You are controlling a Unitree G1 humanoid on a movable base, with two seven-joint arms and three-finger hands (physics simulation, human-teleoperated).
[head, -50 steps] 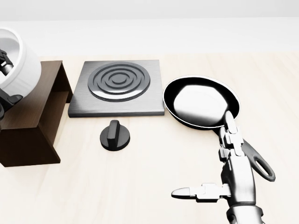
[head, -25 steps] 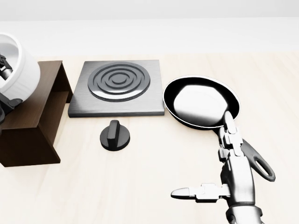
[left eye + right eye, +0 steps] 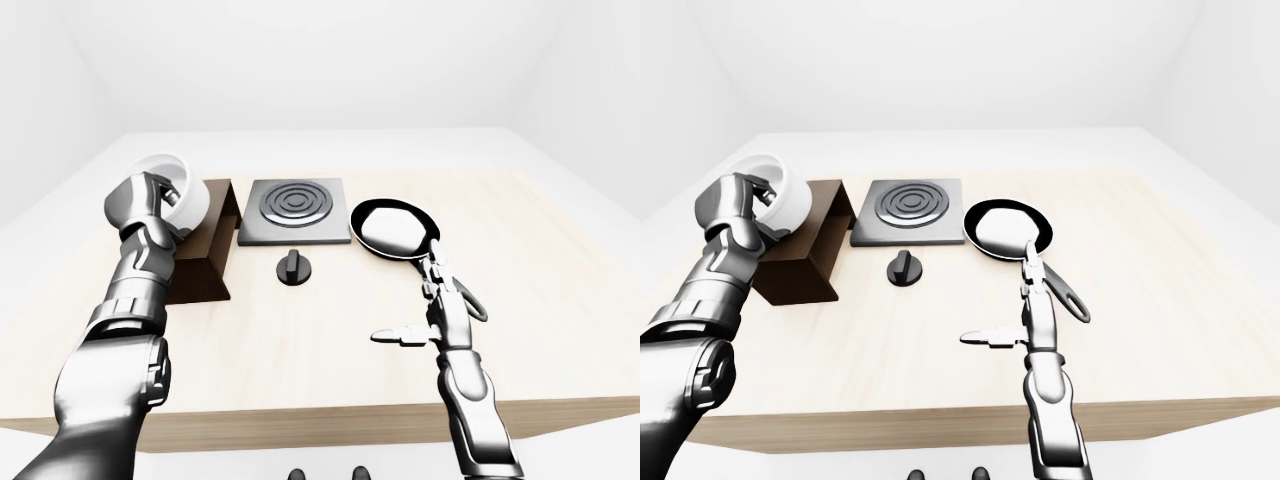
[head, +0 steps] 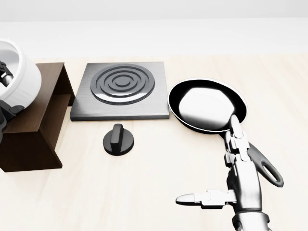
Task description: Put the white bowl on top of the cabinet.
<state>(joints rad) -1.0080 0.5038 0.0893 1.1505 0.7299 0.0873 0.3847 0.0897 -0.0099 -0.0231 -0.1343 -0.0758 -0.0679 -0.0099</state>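
Observation:
The white bowl (image 3: pixel 172 188) is tilted and held over the top of the dark brown cabinet (image 3: pixel 206 256) at the left of the table. My left hand (image 3: pixel 150 196) is shut on the bowl's rim, one finger inside and the others outside. In the head view only the bowl's right part (image 4: pixel 21 77) shows at the left edge, just above the cabinet top (image 4: pixel 36 118); whether they touch I cannot tell. My right hand (image 4: pixel 211 166) hovers open over the table at lower right, thumb pointing left, holding nothing.
A grey hob plate with ringed burner (image 4: pixel 121 89) lies right of the cabinet. A black knob (image 4: pixel 118 139) sits below it. A black frying pan (image 4: pixel 207 105) lies to the right, its handle (image 4: pixel 263 166) passing beside my right hand.
The bowl has sunk a little and shifted left in the head view, closer to the cabinet top. My right hand has not moved.

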